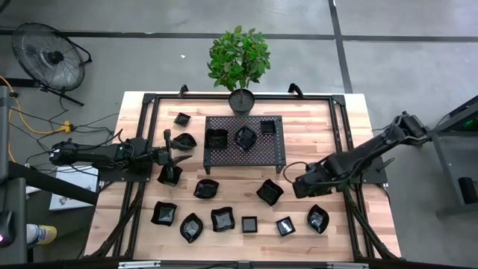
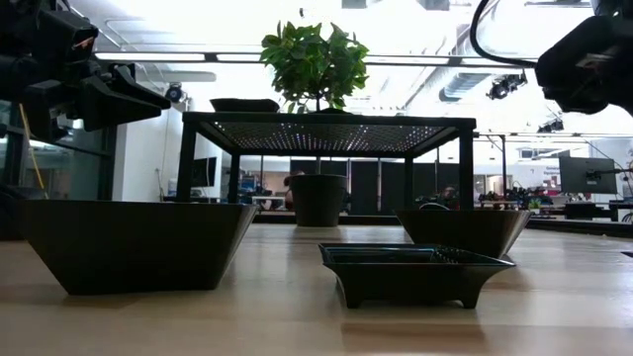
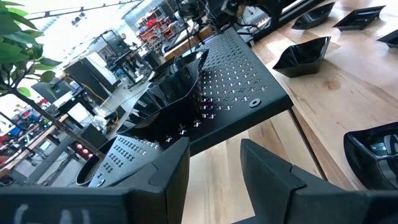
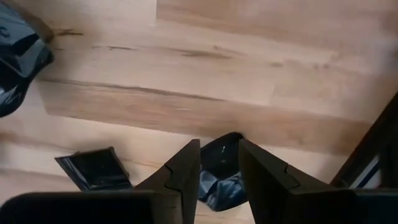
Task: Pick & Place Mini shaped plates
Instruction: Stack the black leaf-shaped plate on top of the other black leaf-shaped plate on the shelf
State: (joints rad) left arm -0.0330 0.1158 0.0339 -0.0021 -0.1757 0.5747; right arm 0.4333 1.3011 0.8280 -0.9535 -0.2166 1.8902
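Left pincer: my left pincer (image 1: 166,155) hung over the counter's (image 1: 314,119) left side, its fingers (image 3: 171,180) parted with nothing between them.
Right pincer: my right pincer (image 1: 297,184) hung over the counter's right side, its fingers a narrow gap apart and empty, a small dark dish (image 4: 219,168) seen through the gap below.
Around the left pincer: the perforated rack (image 1: 244,142) stood just ahead of it, its near corner in the way; one plate (image 1: 184,140) lay beside it, another (image 1: 169,175) just to its other side.
Around the right pincer: a square plate (image 1: 269,192) lay just ahead of it.
Mini shaped plates: three sat on the rack; the others lay scattered over the counter, most in a row (image 1: 249,223) along the near edge, some close to the pincers.
Long axis: the leaf-like plate (image 1: 317,219) pointed roughly toward the near edge.
Behind the rack: a potted plant (image 1: 239,63).
Hard to make out: the plates' shapes on the rack blended into it; the low view cut off the right pincer.
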